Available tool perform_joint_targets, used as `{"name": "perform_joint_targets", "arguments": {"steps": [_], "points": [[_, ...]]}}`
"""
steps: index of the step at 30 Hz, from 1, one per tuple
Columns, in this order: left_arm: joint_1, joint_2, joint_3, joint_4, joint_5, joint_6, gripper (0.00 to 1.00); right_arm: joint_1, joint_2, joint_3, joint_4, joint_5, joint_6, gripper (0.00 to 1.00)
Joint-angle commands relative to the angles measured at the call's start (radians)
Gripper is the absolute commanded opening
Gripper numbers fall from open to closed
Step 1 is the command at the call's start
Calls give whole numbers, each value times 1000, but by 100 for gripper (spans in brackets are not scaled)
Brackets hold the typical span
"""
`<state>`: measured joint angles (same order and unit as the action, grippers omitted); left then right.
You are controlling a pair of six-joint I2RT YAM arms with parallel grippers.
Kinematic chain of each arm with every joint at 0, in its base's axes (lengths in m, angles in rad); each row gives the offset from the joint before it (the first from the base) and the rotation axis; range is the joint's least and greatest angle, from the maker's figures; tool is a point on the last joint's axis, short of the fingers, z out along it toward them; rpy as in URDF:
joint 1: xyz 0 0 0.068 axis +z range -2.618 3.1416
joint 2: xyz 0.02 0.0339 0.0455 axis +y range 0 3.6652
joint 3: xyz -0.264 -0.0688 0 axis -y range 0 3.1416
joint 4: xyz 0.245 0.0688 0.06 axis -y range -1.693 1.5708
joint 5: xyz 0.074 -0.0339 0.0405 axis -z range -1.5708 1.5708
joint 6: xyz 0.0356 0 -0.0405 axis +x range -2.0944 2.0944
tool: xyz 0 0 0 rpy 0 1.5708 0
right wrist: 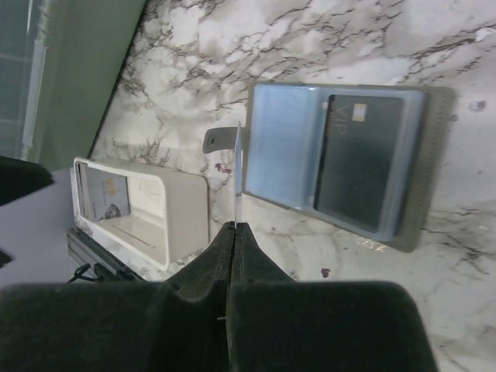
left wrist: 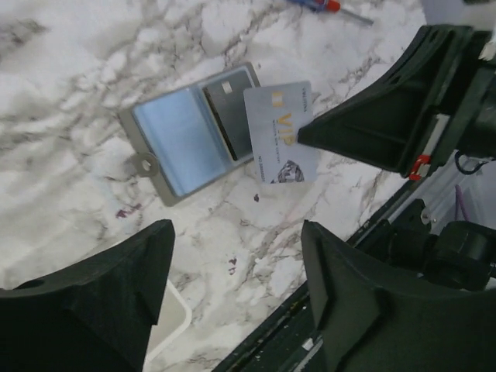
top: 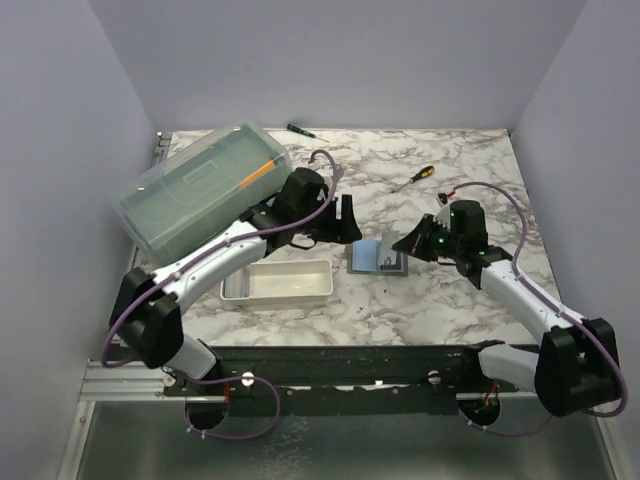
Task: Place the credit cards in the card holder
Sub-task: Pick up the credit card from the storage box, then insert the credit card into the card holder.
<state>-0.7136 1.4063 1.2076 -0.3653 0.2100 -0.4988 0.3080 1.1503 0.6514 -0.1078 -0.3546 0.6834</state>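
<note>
The grey card holder lies open on the marble table. A dark card sits in one of its pockets, also seen in the left wrist view. My right gripper is shut on a light grey VIP card, seen edge-on in the right wrist view, and holds it at the holder's edge. From above, the right gripper is just right of the holder. My left gripper is open and empty, hovering behind the holder; the left wrist view shows its fingers apart. Another card leans inside the white tray.
A white oblong tray stands left of the holder. A big translucent greenish lidded box is at the back left. One screwdriver lies behind the right gripper and another by the back wall.
</note>
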Motion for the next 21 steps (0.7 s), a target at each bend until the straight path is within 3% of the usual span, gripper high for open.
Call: {"name": "perform_joint_targets", "arguments": {"steps": [1,5,9,21], "points": [[2,173,3,115,152,-116,66,-151,91,-21,18,-332,-152,0],[3,355,48,114,227,-119,58,-226,228,-13,83,-457,-186,0],[13,519,114,87,264,-113,43,-255,322,-9,141,-527,-225,0],[49,649,165,48,214,-58,36,-295,494,7,217,-599,-252,0]]}}
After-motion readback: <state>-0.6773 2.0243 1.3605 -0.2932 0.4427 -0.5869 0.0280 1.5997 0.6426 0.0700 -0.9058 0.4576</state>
